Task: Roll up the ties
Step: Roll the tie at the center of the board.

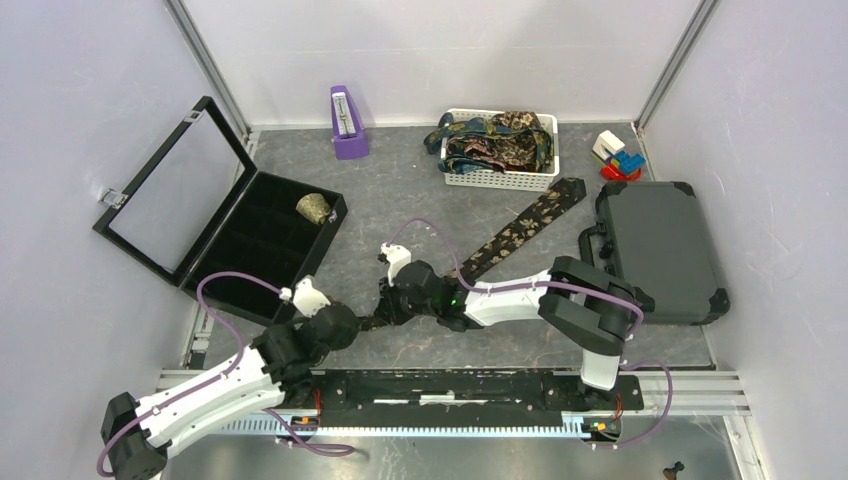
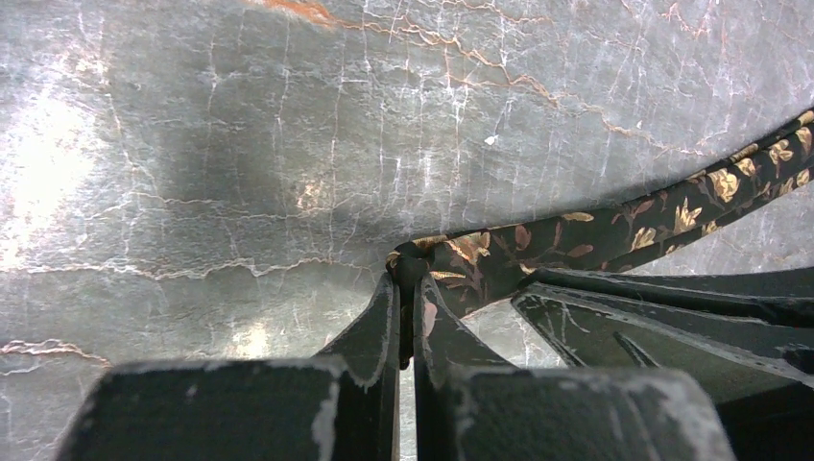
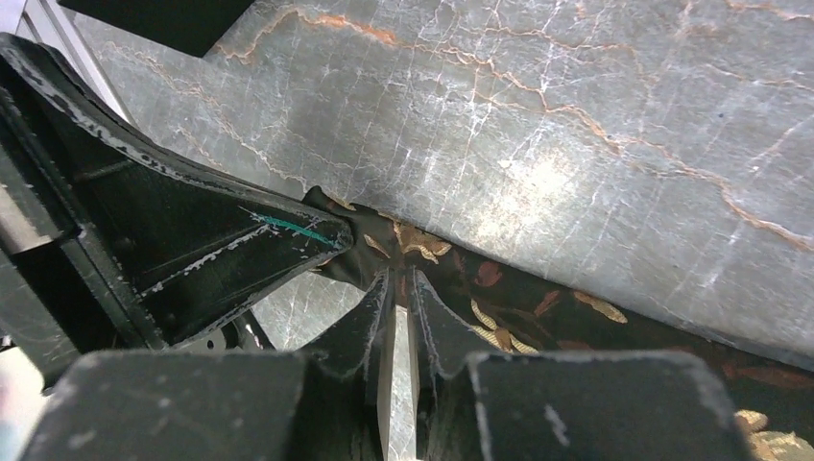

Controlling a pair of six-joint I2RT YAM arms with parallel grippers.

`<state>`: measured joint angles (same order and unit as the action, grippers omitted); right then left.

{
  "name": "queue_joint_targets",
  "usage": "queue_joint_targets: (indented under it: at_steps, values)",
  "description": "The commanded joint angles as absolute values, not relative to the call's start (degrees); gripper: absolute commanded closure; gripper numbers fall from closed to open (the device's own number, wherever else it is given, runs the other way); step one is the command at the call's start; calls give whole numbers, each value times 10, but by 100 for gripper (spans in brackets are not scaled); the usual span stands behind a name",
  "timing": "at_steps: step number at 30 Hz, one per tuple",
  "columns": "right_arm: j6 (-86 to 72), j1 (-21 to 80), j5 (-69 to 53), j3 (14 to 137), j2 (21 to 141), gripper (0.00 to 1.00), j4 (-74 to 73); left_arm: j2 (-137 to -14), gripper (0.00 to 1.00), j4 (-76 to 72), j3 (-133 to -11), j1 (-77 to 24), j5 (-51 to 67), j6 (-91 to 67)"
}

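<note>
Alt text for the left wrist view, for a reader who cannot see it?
The left gripper, jaws shut, pinches the end of a black fabric necktie with a gold floral print, which trails to the right across a grey marbled tabletop.

I work in a robotics lab test cell. Plain white panel walls [image 1: 440, 50] on bare aluminium corner posts [image 1: 210, 65] box in my grey marble-patterned tabletop [image 1: 400, 190]. My white-and-black left arm [image 1: 200, 395] and right arm [image 1: 520, 295] sit bolted to a slotted aluminium rail [image 1: 700, 385].
</note>
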<state>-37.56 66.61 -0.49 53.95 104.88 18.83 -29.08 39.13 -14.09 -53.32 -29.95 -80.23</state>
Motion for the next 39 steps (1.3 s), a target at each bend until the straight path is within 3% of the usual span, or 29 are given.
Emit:
queue_joint_targets:
  at_steps: [1, 15, 29, 39]
  values:
    - [-390, 673, -22, 564, 1073, 86, 214, -282, 98, 412, -158, -529, -330, -780]
    - [-399, 685, -42, 594, 1132, 88, 227, -280, 98, 428, -186, -530, -330, -766]
    - [-364, 683, -4, 609, 1066, 88, 162, -294, 98, 482, -220, -530, -345, -755]
    - [-371, 683, -11, 622, 1109, 88, 171, -298, 98, 491, -232, -530, -348, -751]
